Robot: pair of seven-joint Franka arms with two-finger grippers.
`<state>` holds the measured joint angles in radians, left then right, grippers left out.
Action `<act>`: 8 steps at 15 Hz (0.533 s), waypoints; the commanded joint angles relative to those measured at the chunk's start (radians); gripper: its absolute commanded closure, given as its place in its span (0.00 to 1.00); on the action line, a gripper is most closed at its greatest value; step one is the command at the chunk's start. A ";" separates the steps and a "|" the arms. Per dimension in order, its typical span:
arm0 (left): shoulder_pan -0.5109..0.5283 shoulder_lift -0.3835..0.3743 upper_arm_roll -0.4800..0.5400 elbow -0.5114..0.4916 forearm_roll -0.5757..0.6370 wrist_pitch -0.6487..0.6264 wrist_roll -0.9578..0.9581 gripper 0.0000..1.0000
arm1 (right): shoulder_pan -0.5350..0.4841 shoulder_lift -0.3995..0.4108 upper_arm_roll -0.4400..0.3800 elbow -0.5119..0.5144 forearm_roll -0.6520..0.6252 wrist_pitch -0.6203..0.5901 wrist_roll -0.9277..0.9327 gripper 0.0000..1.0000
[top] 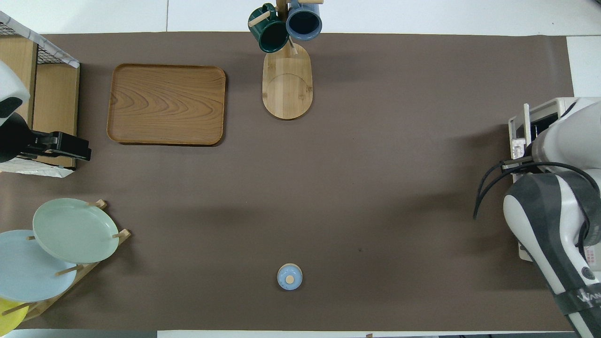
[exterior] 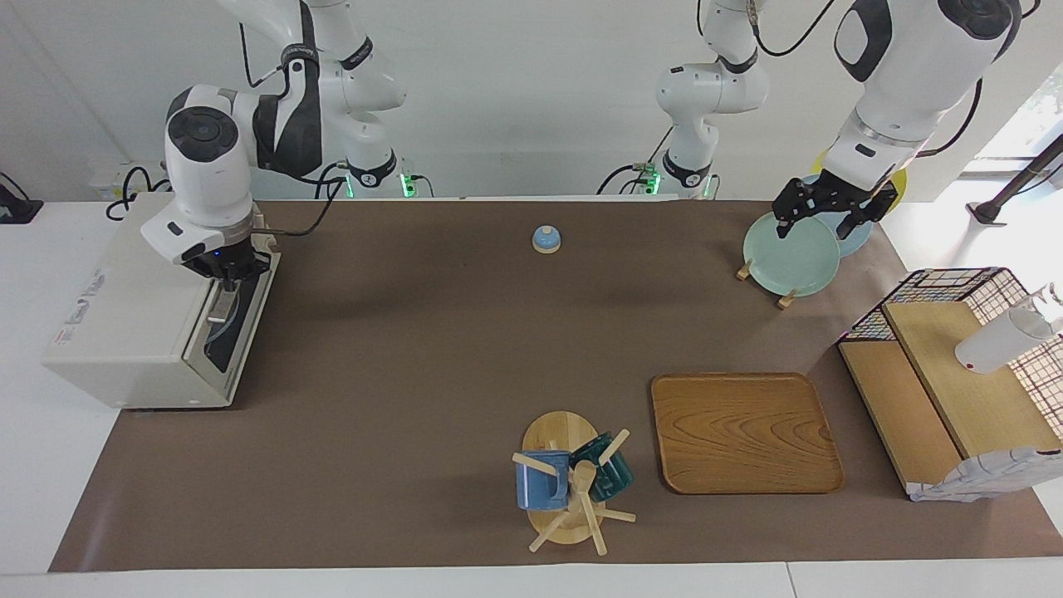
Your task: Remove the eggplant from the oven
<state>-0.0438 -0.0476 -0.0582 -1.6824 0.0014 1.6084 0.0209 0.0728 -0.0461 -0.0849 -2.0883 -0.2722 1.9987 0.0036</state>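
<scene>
The right gripper (exterior: 226,278) is at the top of the oven (exterior: 141,332) door, fingers closed. The eggplant cannot be seen. The left gripper (exterior: 822,218) waits with fingers open near the plates (exterior: 789,253).

No legible text on oven (exterior: 124,332).
</scene>
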 commanded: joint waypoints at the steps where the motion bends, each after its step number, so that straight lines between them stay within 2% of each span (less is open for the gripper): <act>1: 0.008 -0.018 -0.005 -0.017 0.020 0.001 0.007 0.00 | 0.012 0.046 -0.001 -0.067 0.028 0.130 0.062 1.00; 3: 0.008 -0.018 -0.005 -0.017 0.020 0.001 0.007 0.00 | 0.039 0.080 -0.001 -0.084 0.059 0.195 0.098 1.00; 8: 0.008 -0.018 -0.005 -0.017 0.020 0.001 0.007 0.00 | 0.039 0.098 0.001 -0.189 0.071 0.354 0.130 1.00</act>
<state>-0.0438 -0.0476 -0.0582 -1.6824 0.0014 1.6084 0.0209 0.1366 0.0482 -0.0731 -2.2340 -0.1970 2.2802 0.1340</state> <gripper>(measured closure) 0.000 0.991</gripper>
